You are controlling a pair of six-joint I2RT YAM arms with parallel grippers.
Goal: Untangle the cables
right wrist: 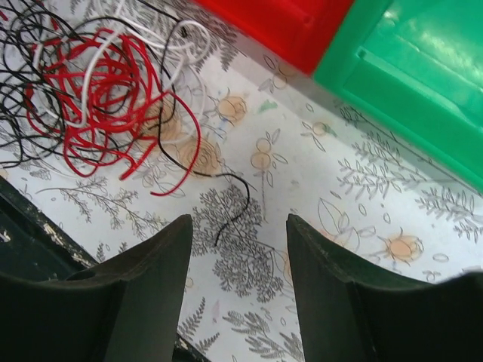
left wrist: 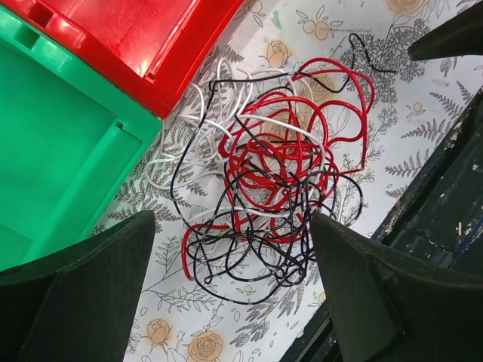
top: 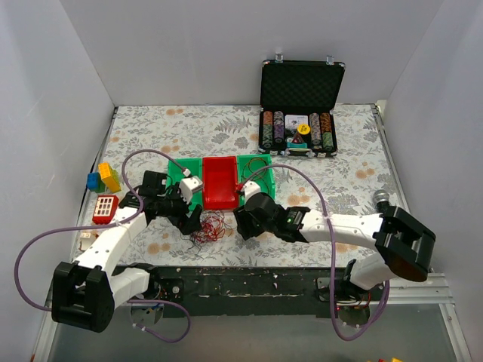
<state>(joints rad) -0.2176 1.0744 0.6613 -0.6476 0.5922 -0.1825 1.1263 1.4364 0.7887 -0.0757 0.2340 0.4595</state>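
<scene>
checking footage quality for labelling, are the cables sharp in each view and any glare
Left wrist: cables sharp, every strand distinct; left end effector fingers dark, no detail. Right wrist: cables crisp, soft glare on the green bin. Top external: evenly lit, but cables too small to separate strands.

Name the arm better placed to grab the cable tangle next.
Left. The left gripper, open, straddles the cables from above; the right gripper, open too, sits beside the pile over one loose black end.
</scene>
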